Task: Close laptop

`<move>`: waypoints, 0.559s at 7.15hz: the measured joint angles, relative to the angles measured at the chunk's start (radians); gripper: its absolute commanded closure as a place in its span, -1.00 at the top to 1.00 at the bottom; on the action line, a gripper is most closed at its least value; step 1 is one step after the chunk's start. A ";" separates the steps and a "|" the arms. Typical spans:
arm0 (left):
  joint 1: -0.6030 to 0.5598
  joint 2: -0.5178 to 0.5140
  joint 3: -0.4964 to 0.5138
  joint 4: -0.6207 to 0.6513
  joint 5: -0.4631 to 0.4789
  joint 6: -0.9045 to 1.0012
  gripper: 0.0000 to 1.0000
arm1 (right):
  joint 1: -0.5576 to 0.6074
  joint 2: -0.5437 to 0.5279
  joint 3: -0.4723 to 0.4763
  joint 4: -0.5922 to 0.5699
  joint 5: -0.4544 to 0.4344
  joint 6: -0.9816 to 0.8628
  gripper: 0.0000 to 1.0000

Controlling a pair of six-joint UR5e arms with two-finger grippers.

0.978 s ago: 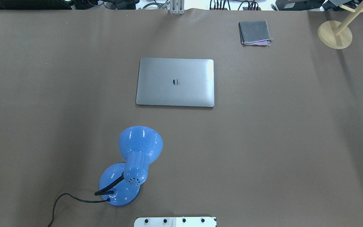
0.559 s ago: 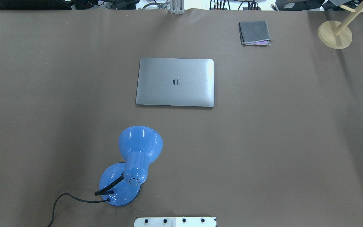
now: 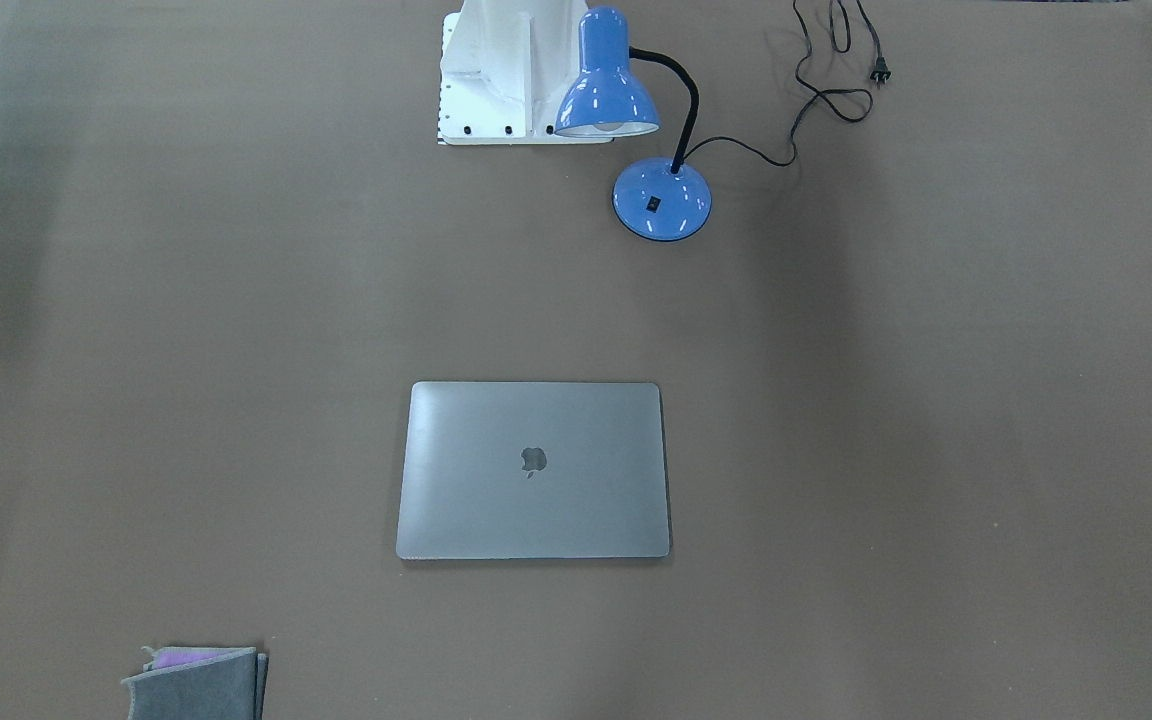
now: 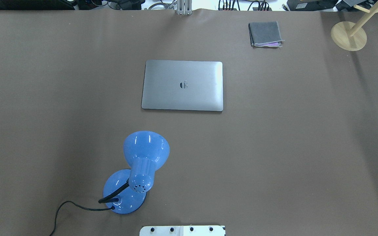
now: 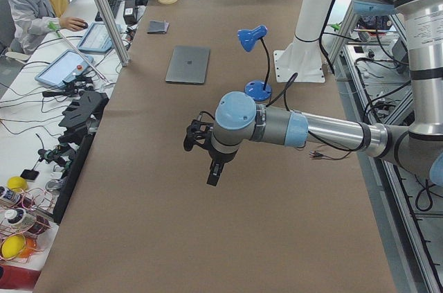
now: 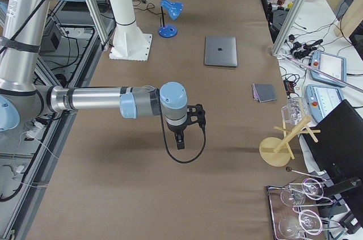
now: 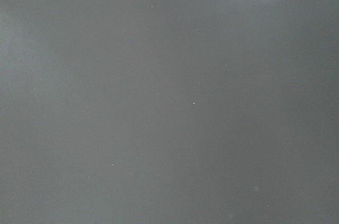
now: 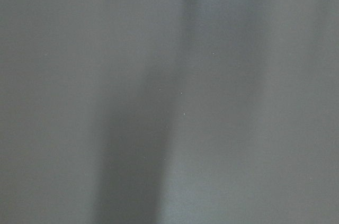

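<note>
The laptop (image 4: pixel 182 85) lies flat on the brown table with its grey lid down and the apple logo facing up. It also shows in the front-facing view (image 3: pixel 533 470), the left side view (image 5: pixel 188 64) and the right side view (image 6: pixel 220 51). Neither gripper is in the overhead or front-facing view. My left gripper (image 5: pixel 195 136) hangs over the table far from the laptop, toward the table's left end. My right gripper (image 6: pixel 197 116) hangs over the table toward the right end. I cannot tell whether either is open or shut. Both wrist views show only bare table covering.
A blue desk lamp (image 4: pixel 136 170) with a black cord (image 3: pixel 816 90) stands between the robot's base (image 4: pixel 182 230) and the laptop. A folded grey cloth (image 4: pixel 265 33) and a wooden stand (image 4: pixel 348 35) are at the far right. A person (image 5: pixel 34 2) sits beyond the table.
</note>
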 measured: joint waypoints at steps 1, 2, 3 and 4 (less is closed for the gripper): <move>0.000 0.001 -0.001 0.000 0.002 -0.002 0.96 | 0.000 0.001 0.002 0.003 0.001 -0.001 1.00; -0.001 0.001 0.004 0.000 0.003 -0.004 0.96 | 0.000 -0.001 0.004 0.005 0.005 -0.002 1.00; 0.000 0.000 0.010 0.000 0.003 -0.005 0.96 | 0.000 -0.002 0.006 0.006 0.007 -0.002 1.00; 0.002 -0.003 0.018 -0.001 0.002 -0.006 0.96 | -0.001 -0.001 0.006 0.006 0.007 -0.002 1.00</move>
